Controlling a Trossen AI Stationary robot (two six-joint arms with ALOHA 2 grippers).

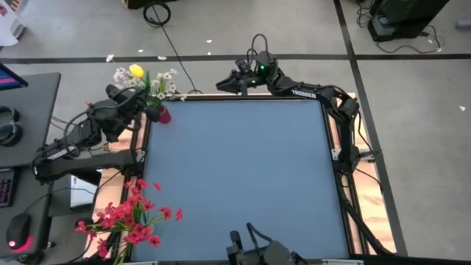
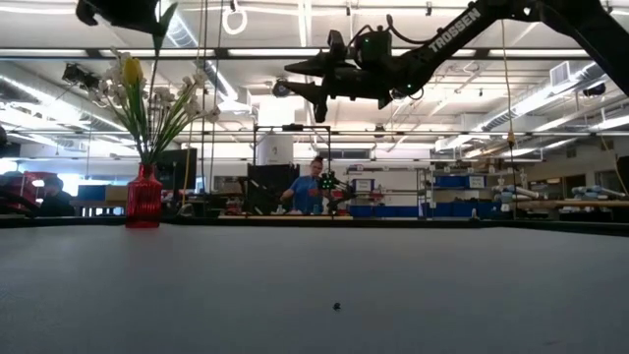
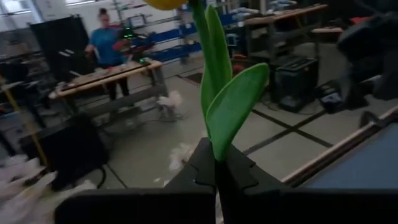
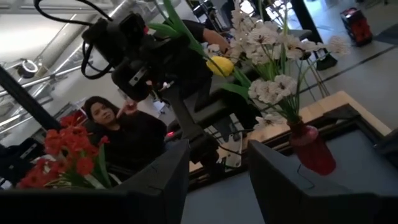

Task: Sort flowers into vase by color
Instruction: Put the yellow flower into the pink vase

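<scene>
A small red vase [image 1: 163, 115] stands near the table's far left corner and holds sprays of white blossoms [image 1: 166, 80]; the low view shows the vase [image 2: 143, 198] upright with stems fanning out above it. A yellow tulip [image 1: 136, 71] shows above the vase. My left gripper [image 3: 217, 177] is over the vase, shut on the tulip's stem. A bunch of red flowers [image 1: 132, 215] lies over the table's near left edge. My right gripper [image 4: 217, 177] hangs open, high above the far edge [image 1: 229, 83], holding nothing. My left gripper pinches the tulip's green stem [image 3: 217, 163] between its two shut fingers, just below the leaves [image 3: 233, 106]. The leaves and the yellow head [image 3: 165, 3] rise beyond the fingertips. The fingers hide the stem's lower part; whether it reaches into the vase, I cannot tell.
The blue table top [image 1: 243, 177] stretches right and near of the vase. People show in the room beyond the table [image 2: 313, 187] [image 4: 118, 127]. A desk with a mouse and headphones stands left of the table [image 1: 22, 147].
</scene>
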